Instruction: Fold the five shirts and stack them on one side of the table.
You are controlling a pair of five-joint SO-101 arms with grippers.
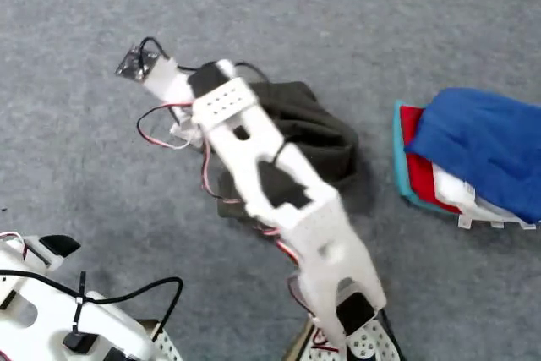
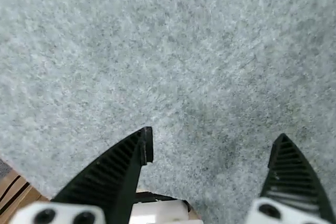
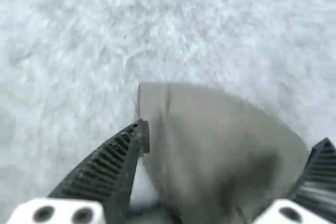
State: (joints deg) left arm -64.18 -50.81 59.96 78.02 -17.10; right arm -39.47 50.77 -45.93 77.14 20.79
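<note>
Grey felt tabletop (image 1: 84, 31) all around, and we start at the near left, where my white left arm (image 1: 51, 310) sits tucked at the table's edge. Its wrist camera adds what the high view can't: my left gripper (image 2: 214, 135) hangs over bare felt, black ribbed fingers (image 2: 123, 166) spread wide, nothing between them.

Across to the middle! My white right arm (image 1: 270, 175) stretches out from the near edge, right over a crumpled dark olive-brown cloth shirt (image 1: 317, 128). From above, the arm covers part of that shirt and I can't make out the fingers. The right wrist camera fills that in: my right gripper (image 3: 233, 134) has its fingers parted, and a corner of the olive-brown shirt (image 3: 210, 145) lies between them, felt beyond it. Whether a finger touches the cloth, I cannot tell.

Over at the right edge, well apart from the dark shirt, sits the stack: a folded blue shirt (image 1: 482, 137) on top, white cloth (image 1: 452, 188) and a red shirt (image 1: 414, 137) beneath, a teal edge (image 1: 399, 166) lowest.
</note>
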